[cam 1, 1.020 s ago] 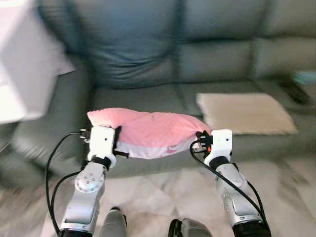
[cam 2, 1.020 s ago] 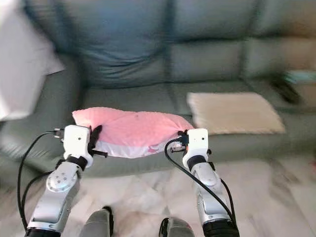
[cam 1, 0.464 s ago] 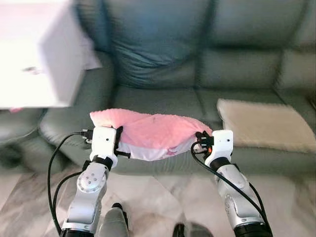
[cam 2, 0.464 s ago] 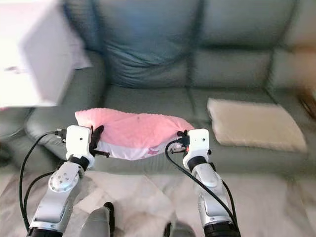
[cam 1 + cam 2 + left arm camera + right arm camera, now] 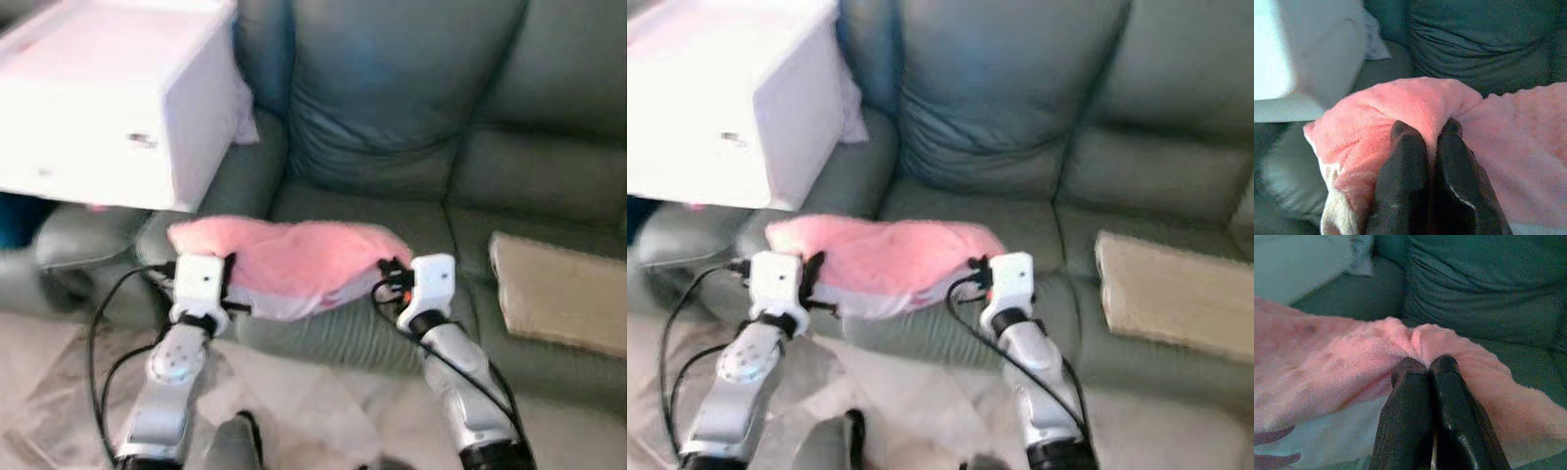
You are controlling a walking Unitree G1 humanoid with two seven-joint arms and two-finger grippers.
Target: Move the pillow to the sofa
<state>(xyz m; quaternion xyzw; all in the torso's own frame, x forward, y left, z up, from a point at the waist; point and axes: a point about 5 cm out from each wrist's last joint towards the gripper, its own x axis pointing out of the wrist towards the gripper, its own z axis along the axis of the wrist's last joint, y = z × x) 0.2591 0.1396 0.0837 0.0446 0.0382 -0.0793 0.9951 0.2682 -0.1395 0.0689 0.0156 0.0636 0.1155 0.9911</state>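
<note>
We carried the pink pillow [image 5: 289, 264] slung between our two arms, hanging in the air just above the front edge of the grey-green sofa [image 5: 411, 137], at its left end beside the armrest. Our left end effector [image 5: 1425, 147] was pinched shut on a bunched fold at the pillow's left end, and our right end effector [image 5: 1424, 377] was clamped in the same way on a fold at the right end, fingers pressed together with plush between them. A white box [image 5: 118, 103] sat on the left armrest, close to the pillow's left corner, and a beige mat [image 5: 558, 294] lay on the seat well to the right.

We judged the carry nearly done and the placing still ahead. To do it well, we would need to bring both arms forward together, keeping the pillow level, until it hung over the seat cushion instead of its lip. We would steer clear of the box, lower until the seat bore the weight, then release both ends together so neither corner dragged it off the edge.
</note>
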